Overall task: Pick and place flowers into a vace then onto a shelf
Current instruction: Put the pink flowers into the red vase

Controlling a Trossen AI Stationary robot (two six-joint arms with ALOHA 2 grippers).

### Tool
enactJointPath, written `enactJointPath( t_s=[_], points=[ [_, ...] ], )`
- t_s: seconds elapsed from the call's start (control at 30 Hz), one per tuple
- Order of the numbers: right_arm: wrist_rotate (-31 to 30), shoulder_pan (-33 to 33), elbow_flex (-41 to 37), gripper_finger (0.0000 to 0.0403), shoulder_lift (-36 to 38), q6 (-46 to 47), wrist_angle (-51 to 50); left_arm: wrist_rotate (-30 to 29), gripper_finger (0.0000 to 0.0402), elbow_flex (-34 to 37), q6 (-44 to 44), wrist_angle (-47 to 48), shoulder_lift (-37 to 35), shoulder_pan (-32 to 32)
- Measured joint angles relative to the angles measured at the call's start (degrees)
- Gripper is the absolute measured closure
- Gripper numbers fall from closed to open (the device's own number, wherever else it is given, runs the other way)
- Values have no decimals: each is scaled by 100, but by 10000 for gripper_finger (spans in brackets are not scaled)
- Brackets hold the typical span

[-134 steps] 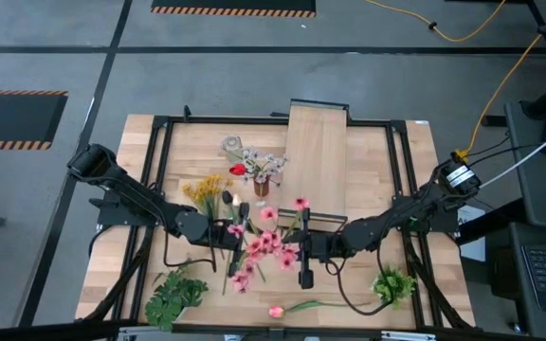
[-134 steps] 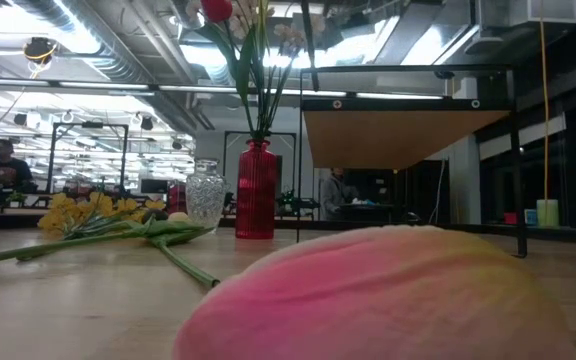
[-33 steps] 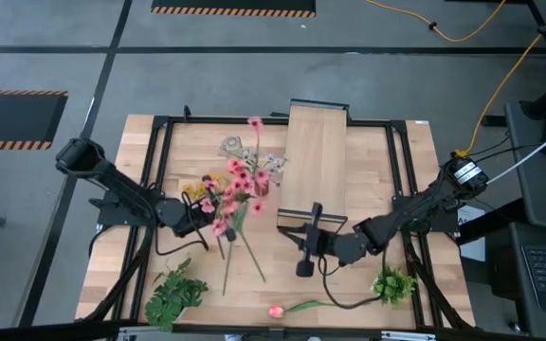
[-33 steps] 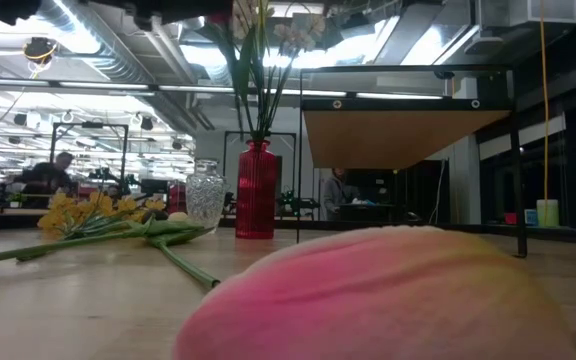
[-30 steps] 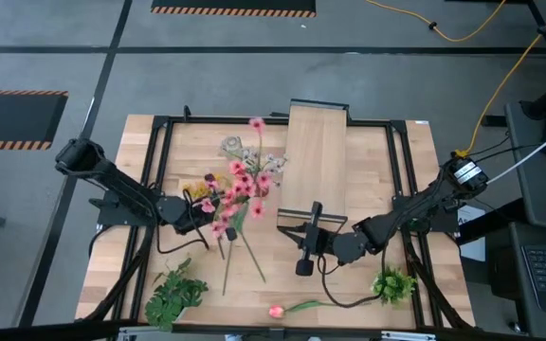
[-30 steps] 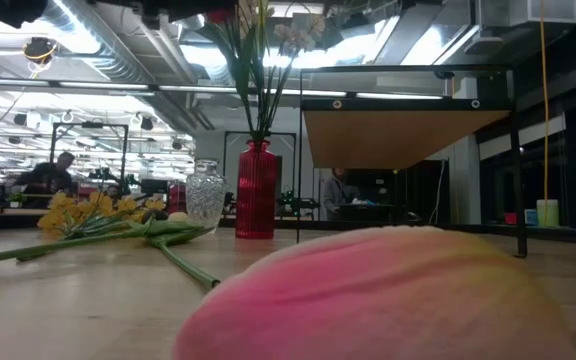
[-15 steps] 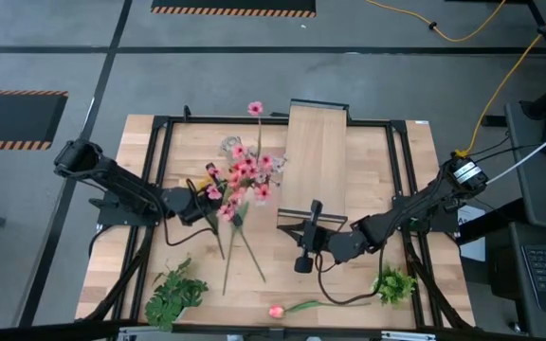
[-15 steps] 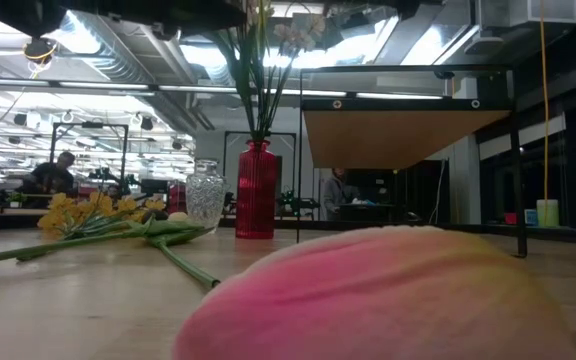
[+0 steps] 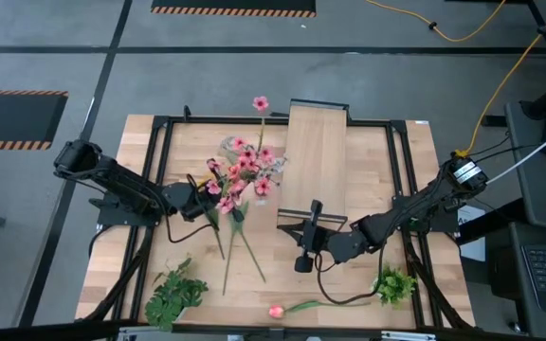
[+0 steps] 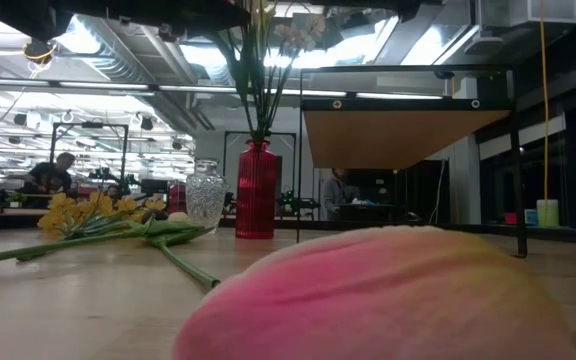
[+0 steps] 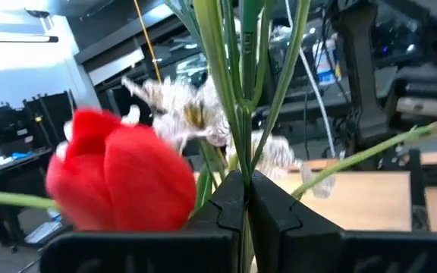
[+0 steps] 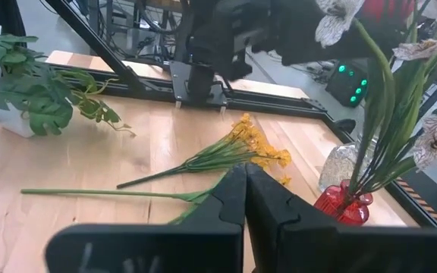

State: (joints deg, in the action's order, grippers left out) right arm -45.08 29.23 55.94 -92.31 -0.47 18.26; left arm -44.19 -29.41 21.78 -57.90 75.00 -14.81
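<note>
Light-wood counter (image 9: 368,161) fills the middle of the high view. Left gripper (image 9: 200,196) is clamped on the pink blossom spray (image 9: 240,170), stems upright between the fingers, blooms ahead over the vase area. Right gripper (image 9: 301,258) waits, fingers together, empty, beside the shelf (image 9: 316,156).

Low view: ribbed glass vase (image 10: 205,197) stands upright, empty, beside the red cylinder (image 10: 255,190).

Left wrist view: fingers (image 11: 275,220) pinch thin, smooth green stems (image 11: 243,91).

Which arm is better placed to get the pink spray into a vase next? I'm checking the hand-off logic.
Left, probably. The left gripper is shut on the pink blossom spray, held close by the clear vase. The right gripper is shut and empty, near the table's middle in front of the shelf.
</note>
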Motion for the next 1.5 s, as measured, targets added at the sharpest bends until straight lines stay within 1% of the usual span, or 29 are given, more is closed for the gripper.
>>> enactJointPath(
  t_s=[0.17,0.43,0.63,0.8,1.03,1.2,1.33,1.5],
  points=[
    [0,0,0,400,0,0,-69,60,398,0,233,-217,0,-2],
    [0,0,0,395,0,2,-79,2,398,0,188,-176,0,-2],
    [0,0,0,394,0,2,-85,-387,398,0,125,29,0,-2],
    [0,-32,0,394,0,21,-96,-390,398,0,-143,239,0,-2],
    [0,-109,0,393,0,150,-125,-412,398,0,-251,259,0,14],
    [7,-133,0,393,0,175,-197,-396,398,0,-617,566,0,202],
    [7,-133,0,393,0,175,-196,-262,398,0,-985,992,0,393],
    [7,-132,0,393,0,175,-241,6,398,0,-1227,1220,0,569]
  ],
)
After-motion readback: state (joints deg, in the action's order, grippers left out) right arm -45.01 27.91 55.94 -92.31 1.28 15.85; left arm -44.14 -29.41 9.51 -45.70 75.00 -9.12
